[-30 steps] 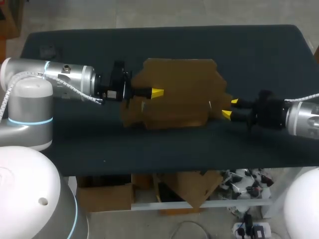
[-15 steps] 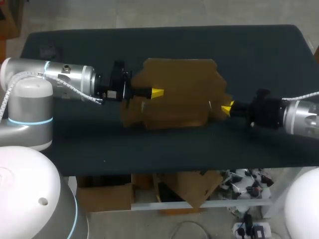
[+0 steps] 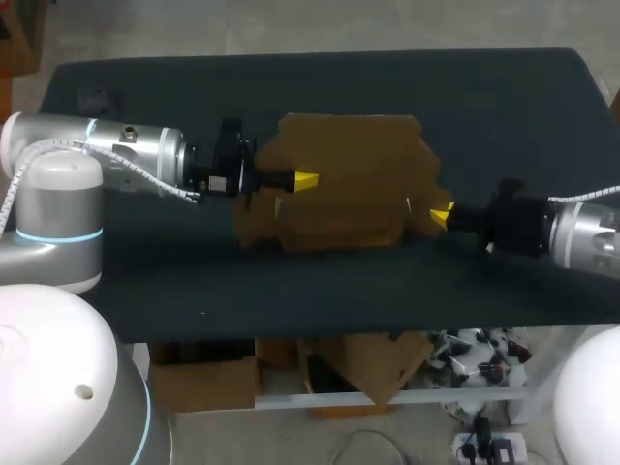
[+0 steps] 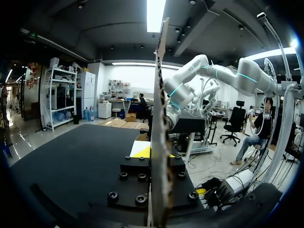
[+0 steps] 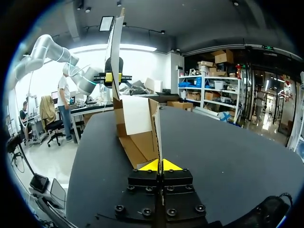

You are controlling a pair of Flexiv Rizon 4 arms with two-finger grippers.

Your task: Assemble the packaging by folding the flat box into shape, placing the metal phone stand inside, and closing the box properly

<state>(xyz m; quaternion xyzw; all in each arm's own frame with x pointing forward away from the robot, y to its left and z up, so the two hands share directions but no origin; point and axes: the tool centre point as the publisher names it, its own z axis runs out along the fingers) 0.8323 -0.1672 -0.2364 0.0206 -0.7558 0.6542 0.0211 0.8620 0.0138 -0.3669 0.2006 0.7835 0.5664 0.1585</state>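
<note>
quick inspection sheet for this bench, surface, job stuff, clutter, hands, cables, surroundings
surface: dark table.
job's things: partly folded cardboard box mid-table, held at both ends; phone stand not seen.
clutter: small dark thing near the far left corner, too small to tell what it is.
hands: left hand shut on the box's left side; right hand shut on its right flap.
cables: white cable along the left arm; thin cable at the right arm.
surroundings: lab with shelves, chairs and people; cardboard boxes below the table.
</note>
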